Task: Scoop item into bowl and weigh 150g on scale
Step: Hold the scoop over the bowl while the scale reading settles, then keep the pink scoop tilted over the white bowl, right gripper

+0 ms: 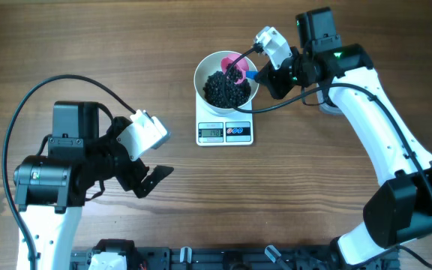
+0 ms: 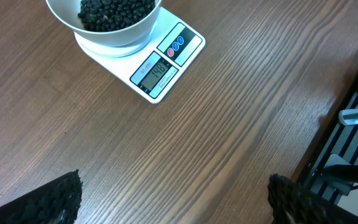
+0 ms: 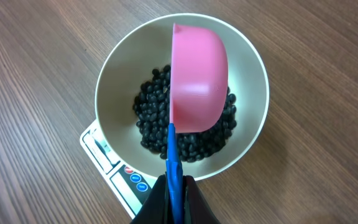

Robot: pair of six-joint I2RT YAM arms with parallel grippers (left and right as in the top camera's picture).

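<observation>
Left pincer (image 2: 173,190): nearest to you, on your left side of the table (image 1: 313,195); its jaws stand wide and hold nothing; it hangs over bare wood, well apart from the scale.
Scale (image 1: 225,133): you find it mid-table, beyond the left pincer; flat and white, its display and three small round buttons on the edge facing you; the digits are lit, but you cannot read them with certainty.
Bowl (image 3: 114,81): white and round; it sits upright on the scale's platform and covers most of it, leaving the display strip clear.
Beans (image 3: 151,106): the small black beans lie in a loose dark pile in the bottom of the bowl; the upper wall shows bare white.
Scoop (image 3: 197,81): a pink cup on a blue handle (image 3: 174,155); you see it turned on its side over the beans, inside the bowl's rim; whether it touches them you cannot tell.
Right pincer (image 3: 176,196): farthest, at the bowl's right side; its jaws are clamped narrow on the blue handle.
</observation>
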